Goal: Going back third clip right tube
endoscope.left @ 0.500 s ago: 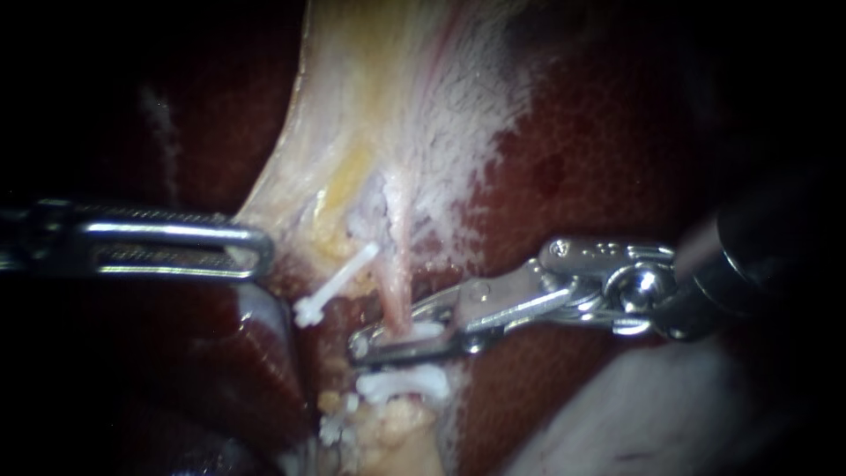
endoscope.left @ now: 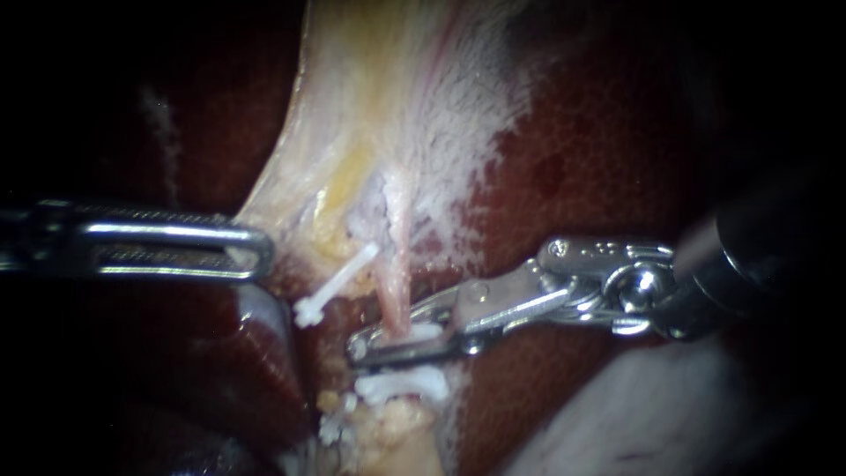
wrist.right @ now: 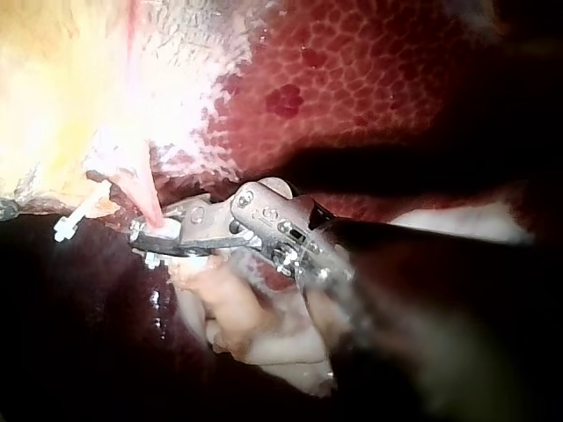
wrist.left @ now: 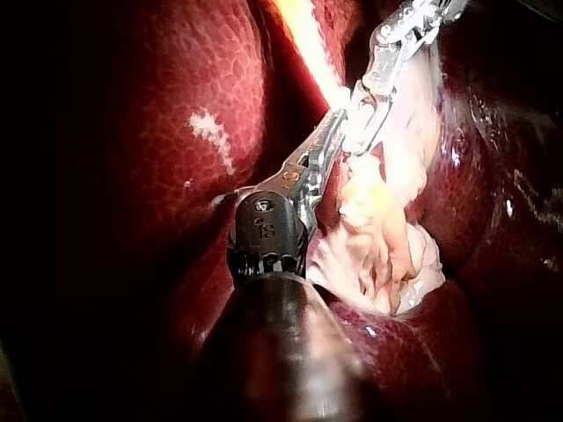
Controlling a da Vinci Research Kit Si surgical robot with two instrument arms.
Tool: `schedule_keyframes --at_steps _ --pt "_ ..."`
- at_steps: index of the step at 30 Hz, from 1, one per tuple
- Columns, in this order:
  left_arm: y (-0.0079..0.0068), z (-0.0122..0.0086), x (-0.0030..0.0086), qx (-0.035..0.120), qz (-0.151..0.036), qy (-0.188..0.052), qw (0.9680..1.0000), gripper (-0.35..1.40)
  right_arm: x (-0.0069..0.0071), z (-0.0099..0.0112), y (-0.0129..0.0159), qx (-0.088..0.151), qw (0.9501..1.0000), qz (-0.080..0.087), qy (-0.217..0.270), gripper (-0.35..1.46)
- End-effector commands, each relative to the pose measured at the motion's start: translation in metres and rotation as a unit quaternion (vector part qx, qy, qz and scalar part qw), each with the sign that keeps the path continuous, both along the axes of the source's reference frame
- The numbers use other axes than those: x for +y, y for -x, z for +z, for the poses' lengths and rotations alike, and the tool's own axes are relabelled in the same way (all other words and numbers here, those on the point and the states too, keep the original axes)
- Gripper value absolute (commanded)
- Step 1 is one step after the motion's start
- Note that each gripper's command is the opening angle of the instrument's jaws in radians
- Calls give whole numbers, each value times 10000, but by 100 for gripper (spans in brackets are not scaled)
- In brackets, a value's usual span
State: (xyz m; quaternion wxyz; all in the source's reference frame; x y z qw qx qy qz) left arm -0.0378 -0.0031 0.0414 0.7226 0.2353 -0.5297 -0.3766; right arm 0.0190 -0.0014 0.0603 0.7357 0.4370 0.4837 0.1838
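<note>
Nearest the endoscope, my right instrument (endoscope.left: 370, 341) reaches in from the right, its metal wrist bright and its dark shaft blurred at the edge. Its jaws stand narrowly parted, one on either side of the right tube (endoscope.left: 397, 295), a thin pink strand running down out of the pale tissue (endoscope.left: 379, 115). Between those jaws, lying across the tube, is a white clip, the upper clip (endoscope.left: 426, 333). A little gap shows around it, so I do not count the jaws as clamped on it. Just below the lower jaw a second white clip, the lower clip (endoscope.left: 405, 384), crosses the same tube, apart from the upper one, with yellowish crumbs of fat (endoscope.left: 383, 425) beneath it. Left of the right tube sits a third white clip, the slanted clip (endoscope.left: 339, 280), tilted so that its lower end lies below the tip of my left instrument (endoscope.left: 261, 250). That instrument comes in level from the left, and its windowed jaws lie together on the edge of the pale tissue and hold it. My left wrist view shows their tips sunk in that bright tissue, with the right instrument's jaws just ahead. The pale tissue rises from the clips as a broad cream and yellow sheet. Behind it, on both sides, lies the dark red, mottled liver (endoscope.left: 599, 176).
</note>
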Motion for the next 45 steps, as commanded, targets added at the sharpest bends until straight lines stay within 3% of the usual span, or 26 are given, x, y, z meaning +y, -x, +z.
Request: schedule_keyframes --at_steps 1,4,13,18,27,35,45 --pt "0 0 0 1 0 0 10000 -35 1 0 0 3 10000 25 37 18" --pt "0 0 0 1 0 0 10000 -35 4 -2 0 129 9995 10 293 35" --pt "0 0 0 1 0 0 10000 -35 16 -11 3 248 9971 154 702 51" --pt "0 0 0 1 0 0 10000 -35 18 -11 10 263 9956 226 865 56" --pt "0 1 0 0 2 1 10000 -35 23 -16 39 203 9904 502 1269 60" --pt "-2 4 1 -3 7 2 10000 -35 32 -30 79 245 9843 591 1643 60" --pt "-3 6 2 -5 10 3 10000 -35 38 -43 103 249 9821 627 1761 60"
